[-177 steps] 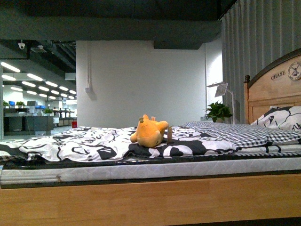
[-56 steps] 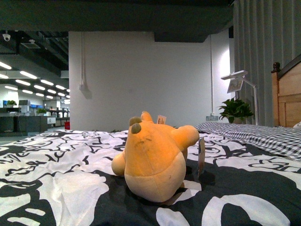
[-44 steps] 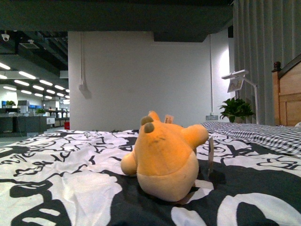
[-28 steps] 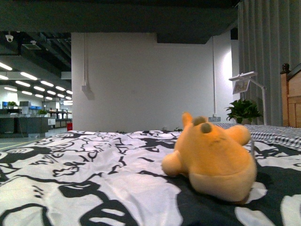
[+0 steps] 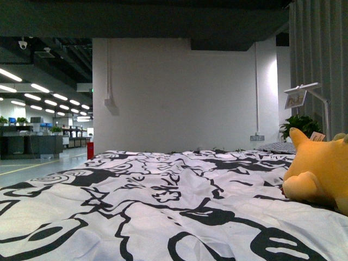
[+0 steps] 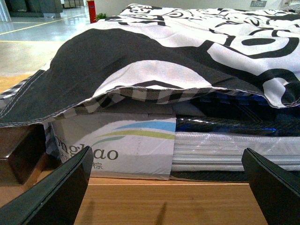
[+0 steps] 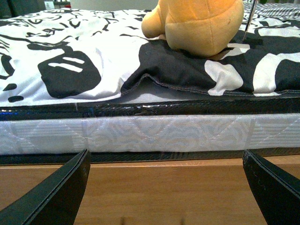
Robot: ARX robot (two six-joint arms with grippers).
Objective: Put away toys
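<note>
Ok, status. Plush point(image 5: 319, 167) lies on the quilt point(image 5: 163, 201) at the far right of the front view, partly cut by the frame edge. One pointed ear is up, a small tag point(image 5: 317, 136) sits beside it, and a stubby limb points left.

Right gripper point(image 7: 166, 152): fingers point(image 7: 56, 197) spread wide with nothing between them. It sits low at the bed's near side, facing the wood rail point(image 7: 164, 187) and the mattress point(image 7: 154, 133). Its wrist view shows the plush point(image 7: 197, 21) up on a black patch of quilt point(image 7: 70, 65), close to the bed's near edge. Plush is above and beyond the claw, well apart from it.

Left gripper point(image 6: 167, 154): fingers point(image 6: 51, 197) also spread wide, empty, at the same low level by the bed side. Ahead of it the quilt point(image 6: 187, 47) drapes over the mattress point(image 6: 234, 150) edge with its checked underside showing. A white printed label point(image 6: 117, 145) sits under the drape, with the rail point(image 6: 164, 201) below.

Far side in the front view: white wall point(image 5: 179, 92). Lamp point(image 5: 302, 97) and plant point(image 5: 298, 125) stand at the right, behind the plush. Curtain point(image 5: 321, 54) hangs on the right.
</note>
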